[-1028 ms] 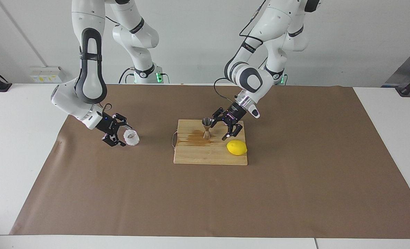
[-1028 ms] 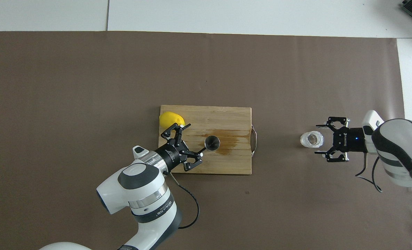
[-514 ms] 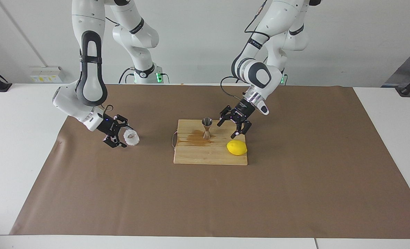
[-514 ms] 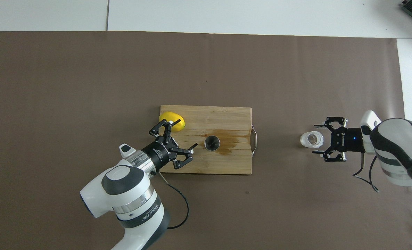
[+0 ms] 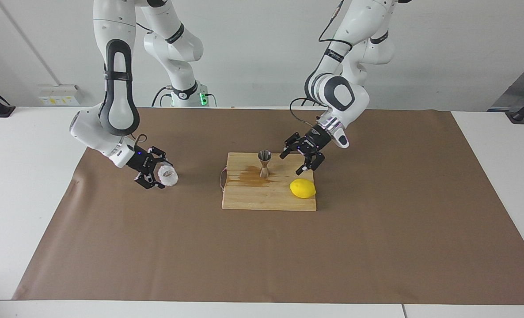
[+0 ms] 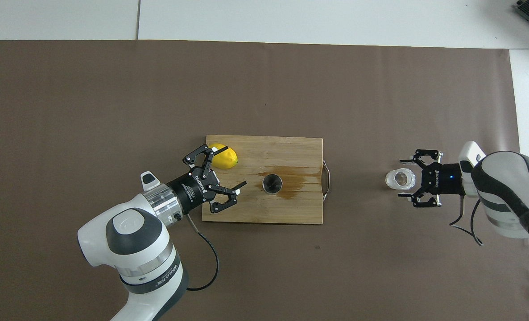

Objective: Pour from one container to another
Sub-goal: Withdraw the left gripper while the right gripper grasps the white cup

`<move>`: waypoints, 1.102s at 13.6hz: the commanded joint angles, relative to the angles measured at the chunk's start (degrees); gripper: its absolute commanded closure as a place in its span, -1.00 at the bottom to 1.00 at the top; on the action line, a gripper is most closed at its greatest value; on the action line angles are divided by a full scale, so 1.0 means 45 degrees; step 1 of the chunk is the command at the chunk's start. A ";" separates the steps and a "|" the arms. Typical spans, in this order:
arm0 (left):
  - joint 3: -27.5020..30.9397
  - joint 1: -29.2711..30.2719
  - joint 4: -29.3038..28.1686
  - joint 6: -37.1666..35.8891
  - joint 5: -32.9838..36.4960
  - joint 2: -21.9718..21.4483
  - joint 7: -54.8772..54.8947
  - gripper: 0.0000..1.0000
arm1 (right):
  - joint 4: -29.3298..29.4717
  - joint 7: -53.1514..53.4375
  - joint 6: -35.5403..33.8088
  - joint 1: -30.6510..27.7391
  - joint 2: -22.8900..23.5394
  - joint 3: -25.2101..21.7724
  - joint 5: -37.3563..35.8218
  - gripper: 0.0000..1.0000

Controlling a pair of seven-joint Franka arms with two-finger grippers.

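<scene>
Facing view: steel jigger (image 5: 264, 163) upright on wooden cutting board (image 5: 268, 187) at mid-table, w/ a brown wet stain (image 5: 249, 176) on the board around its foot, spreading toward the right arm's end. Lemon (image 5: 302, 188) on same board, toward the left arm's end, farther from the robots than the jigger. Left gripper (image 5: 301, 160) over the board's edge beside the jigger, clear of it, fingers spread wide, nothing held. Textured glass cup (image 5: 168, 175) sits on the brown paper sheet (image 5: 377, 221), well apart from the board toward the right arm's end. Right gripper (image 5: 156, 171) low beside the cup, fingers wide apart; cup lies just at the fingertips, contact can't be told. Overhead view: jigger mouth (image 6: 272, 183) up; cup (image 6: 399, 179) between right gripper (image 6: 405, 178) tips.
</scene>
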 commanded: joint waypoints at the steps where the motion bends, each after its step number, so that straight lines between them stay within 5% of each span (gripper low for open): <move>1: 0.0023 0.0478 -0.0728 -0.1344 0.2136 -0.0855 -0.1694 -1.00 | -0.0103 -0.0252 0.0117 0.0009 -0.0002 0.0046 0.0446 -0.43; 4: 0.0082 0.1200 -0.0904 -0.2905 0.4793 -0.1460 -0.3336 -1.00 | -0.0084 -0.0213 0.0117 0.0028 -0.0002 0.0046 0.0446 0.42; 7: 0.1153 0.1299 -0.0748 -0.4644 0.8911 -0.1579 -0.5252 -1.00 | -0.0006 0.0371 0.0136 0.0282 -0.0119 0.0046 0.0427 0.97; 15: 0.1880 0.2391 0.0967 -0.7107 1.6569 -0.1697 -0.5472 -1.00 | 0.0501 0.2420 0.0175 0.1275 -0.1036 0.0222 0.0271 1.00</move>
